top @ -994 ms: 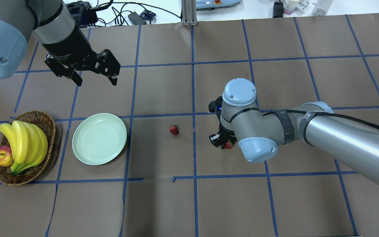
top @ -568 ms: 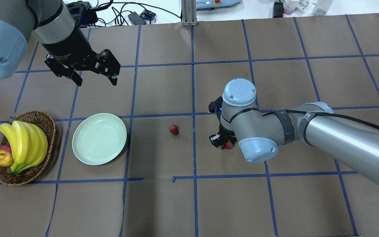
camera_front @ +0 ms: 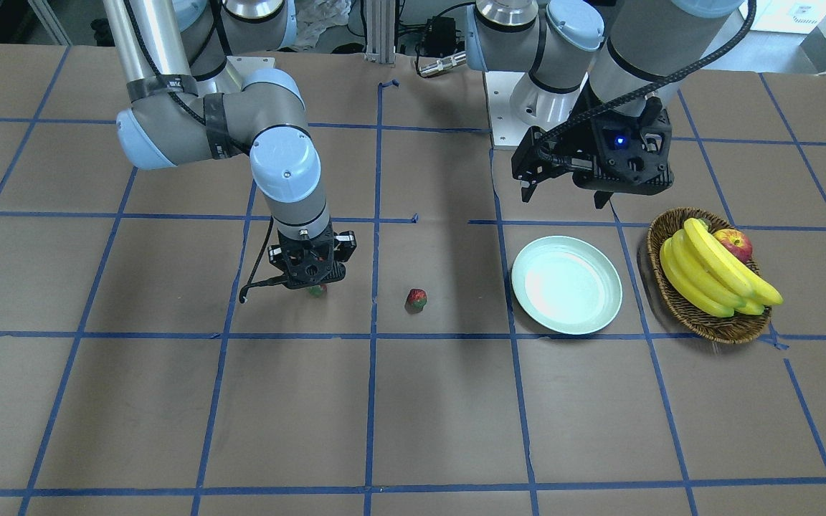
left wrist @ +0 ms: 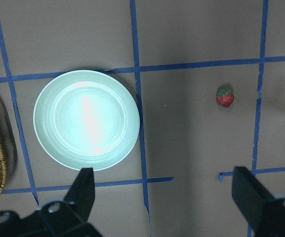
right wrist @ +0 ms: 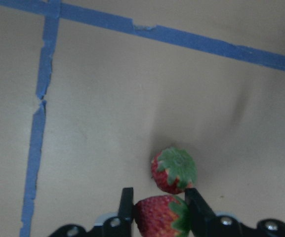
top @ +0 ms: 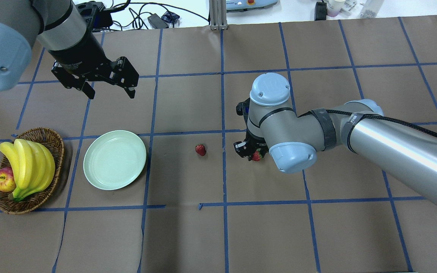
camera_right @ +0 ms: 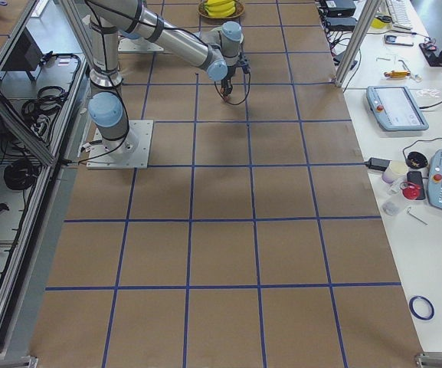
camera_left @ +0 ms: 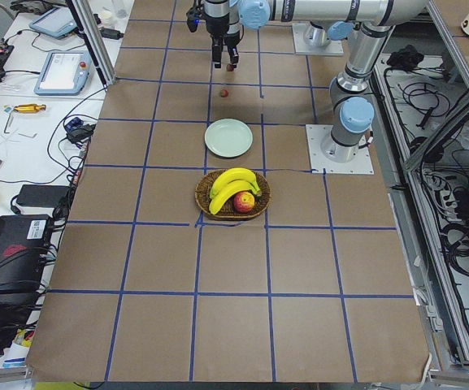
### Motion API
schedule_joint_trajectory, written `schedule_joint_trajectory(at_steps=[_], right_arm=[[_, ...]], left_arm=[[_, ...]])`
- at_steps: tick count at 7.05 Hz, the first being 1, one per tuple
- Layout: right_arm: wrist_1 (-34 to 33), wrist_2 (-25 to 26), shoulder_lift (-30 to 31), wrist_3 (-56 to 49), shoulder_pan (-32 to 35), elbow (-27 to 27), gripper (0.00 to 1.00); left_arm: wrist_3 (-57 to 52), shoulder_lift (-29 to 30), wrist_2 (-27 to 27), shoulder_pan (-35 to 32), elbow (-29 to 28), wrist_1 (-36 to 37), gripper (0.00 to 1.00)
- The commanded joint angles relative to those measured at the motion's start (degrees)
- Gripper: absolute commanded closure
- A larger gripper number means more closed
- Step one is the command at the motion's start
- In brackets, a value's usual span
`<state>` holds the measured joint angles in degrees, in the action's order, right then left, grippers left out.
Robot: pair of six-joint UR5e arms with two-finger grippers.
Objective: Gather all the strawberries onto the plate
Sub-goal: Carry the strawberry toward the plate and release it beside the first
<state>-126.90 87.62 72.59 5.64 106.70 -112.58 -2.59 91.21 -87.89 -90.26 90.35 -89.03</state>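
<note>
Right gripper point(right wrist: 159, 193) pinches a strawberry point(right wrist: 159, 216); left gripper point(top: 110, 93) hangs with jaws spread.
In the right wrist view, a second strawberry point(right wrist: 174, 169) lies just beyond the held one, at 12 o'clock. In the overhead view, a third strawberry point(top: 200, 149) lies at the right gripper's 9 o'clock. The plate point(top: 114, 159) sits farther along at 9, with the left gripper at its 12.

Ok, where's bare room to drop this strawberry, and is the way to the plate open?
The plate is empty. Bare table lies between its rim and the loose strawberry, and on the robot's side of both. Crowded: the basket beside the plate, and another strawberry close beneath the held strawberry in the right end effector.
</note>
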Motion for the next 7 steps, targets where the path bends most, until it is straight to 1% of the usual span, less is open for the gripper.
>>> schedule_joint_trajectory(at_steps=[1,2,4,5,6,7], right_arm=[[0.6,-3.0,-1.3,9.4,3.3,3.9,0.72],[0.1,-5.4,-2.8,13.6,4.6,6.3,0.72],[1.2,-4.4,-7.4,22.4,9.2,13.8,0.73],[3.0,-4.5,-9.0,25.0,11.0,17.3,0.73],[3.0,-4.3,-11.3,27.1,13.1,20.1,0.73],[2.9,-4.5,-14.5,28.4,13.6,22.8,0.73]], left_arm=[[0.0,-0.1,0.0,0.0,0.0,0.0,0.0],[0.0,-0.1,0.1,0.0,0.0,0.0,0.0],[0.0,-0.2,0.1,0.0,0.0,0.0,0.0],[0.0,-0.2,0.1,0.0,0.0,0.0,0.0],[0.0,-0.2,0.1,0.0,0.0,0.0,0.0],[0.0,-0.2,0.1,0.0,0.0,0.0,0.0]])
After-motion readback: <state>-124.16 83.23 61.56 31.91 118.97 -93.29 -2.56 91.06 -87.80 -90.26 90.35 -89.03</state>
